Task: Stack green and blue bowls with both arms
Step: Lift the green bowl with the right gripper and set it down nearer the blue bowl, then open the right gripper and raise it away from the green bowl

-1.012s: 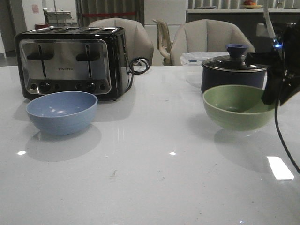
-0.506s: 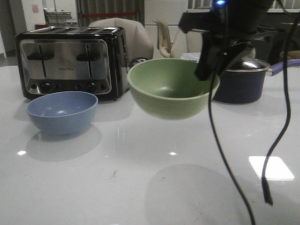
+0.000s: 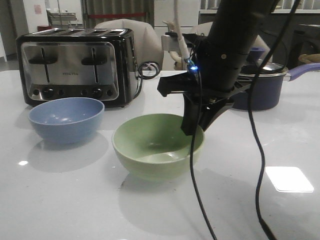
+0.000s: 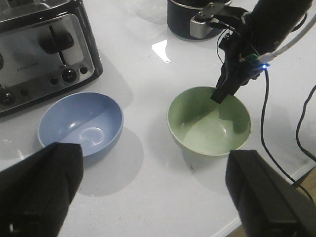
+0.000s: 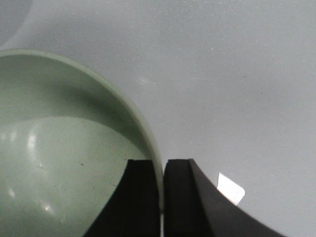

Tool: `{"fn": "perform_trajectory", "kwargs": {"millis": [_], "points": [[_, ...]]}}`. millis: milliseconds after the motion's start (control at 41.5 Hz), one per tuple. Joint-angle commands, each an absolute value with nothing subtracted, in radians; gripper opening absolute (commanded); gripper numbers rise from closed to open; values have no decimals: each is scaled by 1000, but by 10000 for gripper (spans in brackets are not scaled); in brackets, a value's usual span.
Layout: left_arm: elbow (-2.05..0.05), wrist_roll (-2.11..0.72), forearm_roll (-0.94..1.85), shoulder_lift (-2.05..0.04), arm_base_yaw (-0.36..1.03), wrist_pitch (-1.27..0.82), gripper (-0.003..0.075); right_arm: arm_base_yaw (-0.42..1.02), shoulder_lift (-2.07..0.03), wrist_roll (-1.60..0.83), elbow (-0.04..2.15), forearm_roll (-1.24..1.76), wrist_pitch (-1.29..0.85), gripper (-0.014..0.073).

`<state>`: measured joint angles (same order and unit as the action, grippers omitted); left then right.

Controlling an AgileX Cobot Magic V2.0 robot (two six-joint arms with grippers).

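Observation:
The green bowl [image 3: 156,145] rests on the white table at the middle, right of the blue bowl [image 3: 66,119], a gap between them. My right gripper [image 3: 192,127] is shut on the green bowl's right rim, one finger inside and one outside; the right wrist view shows the rim [image 5: 155,148] pinched between the fingers [image 5: 140,197]. Both bowls show in the left wrist view, blue bowl [image 4: 80,122] and green bowl [image 4: 207,127]. My left gripper [image 4: 158,197] hangs above the table near its front edge, open wide and empty. It does not show in the front view.
A black and chrome toaster [image 3: 75,65] stands behind the blue bowl. A dark saucepan [image 3: 262,90] with a purple handle and glass lid stands at the back right. The right arm's cables [image 3: 257,150] hang down over the table's front right. Chairs stand behind the table.
My right gripper has carried the green bowl from the right side by the saucepan, lifted it across, and lowered it onto the table's middle beside the blue bowl.

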<state>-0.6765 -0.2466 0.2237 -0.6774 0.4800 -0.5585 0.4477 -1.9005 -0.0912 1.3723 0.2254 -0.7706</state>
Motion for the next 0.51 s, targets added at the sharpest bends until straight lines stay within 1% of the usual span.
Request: {"fn": "perform_trajectory", "kwargs": {"millis": [0, 96, 145, 217, 337, 410, 482], "points": [[-704, -249, 240, -679, 489, -476, 636, 445, -1861, -100, 1404, 245, -737, 88], [-704, -249, 240, -679, 489, -476, 636, 445, -1872, -100, 1404, 239, -737, 101], [-704, -249, 240, -679, 489, -476, 636, 445, -1873, -100, 1404, 237, -737, 133], [-704, -249, 240, -679, 489, -476, 636, 445, -1872, -100, 1404, 236, -735, 225], [-704, -249, 240, -679, 489, -476, 636, 445, -1865, -100, 1406, 236, -729, 423], [-704, -249, 240, -679, 489, -476, 636, 444, -1852, -100, 1417, 236, -740, 488], [-704, -249, 240, -679, 489, -476, 636, 444, -1821, -100, 1419, 233, -739, 484]]}}
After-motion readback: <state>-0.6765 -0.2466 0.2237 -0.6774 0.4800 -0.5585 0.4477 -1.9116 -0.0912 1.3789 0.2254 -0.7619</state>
